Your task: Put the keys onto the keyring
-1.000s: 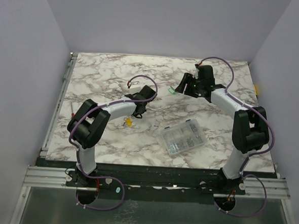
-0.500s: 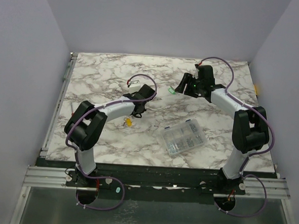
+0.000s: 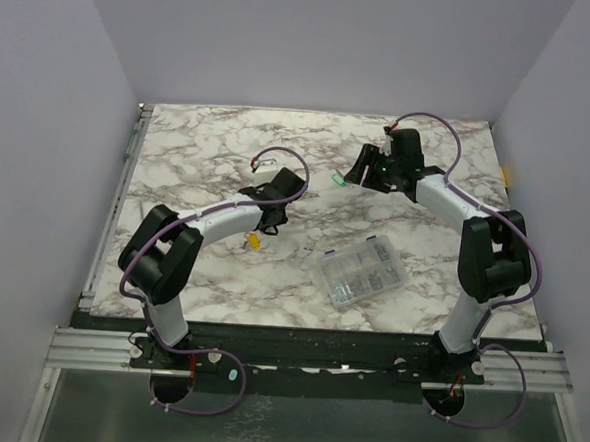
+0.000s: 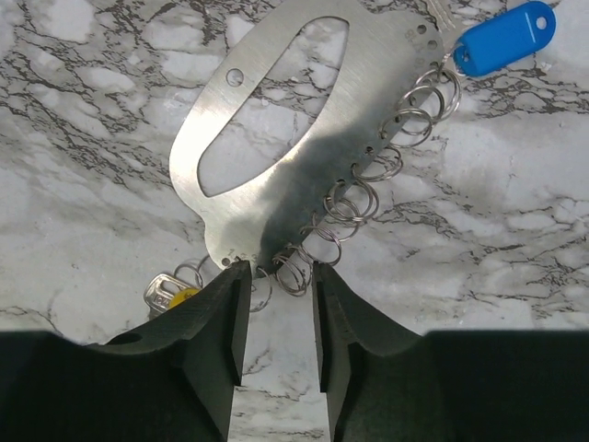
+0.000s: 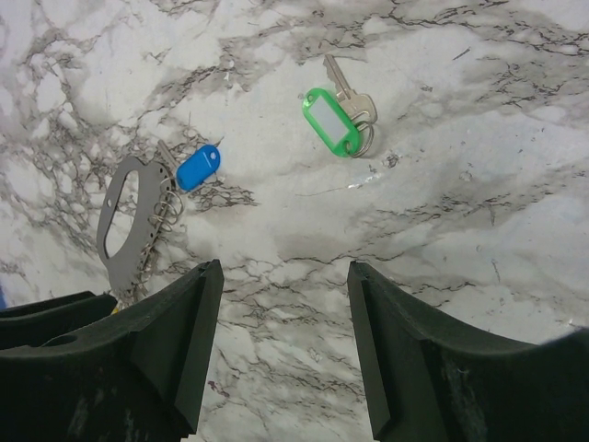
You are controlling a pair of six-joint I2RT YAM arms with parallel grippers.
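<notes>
fingers of right gripper: spread wide, empty. green-tagged metal key: flat on marble tabletop straight ahead, shaft pointing away; right arm nearer. left gripper: fingers narrowly parted astride near end of flat steel oval-slotted keyring with split rings; grip cannot be told.

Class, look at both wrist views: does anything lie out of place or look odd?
Only the green key: it lies alone on the marble, apart from the keyring, whereas the blue key sits at its ring row. Nothing looks spilled or damaged.
</notes>
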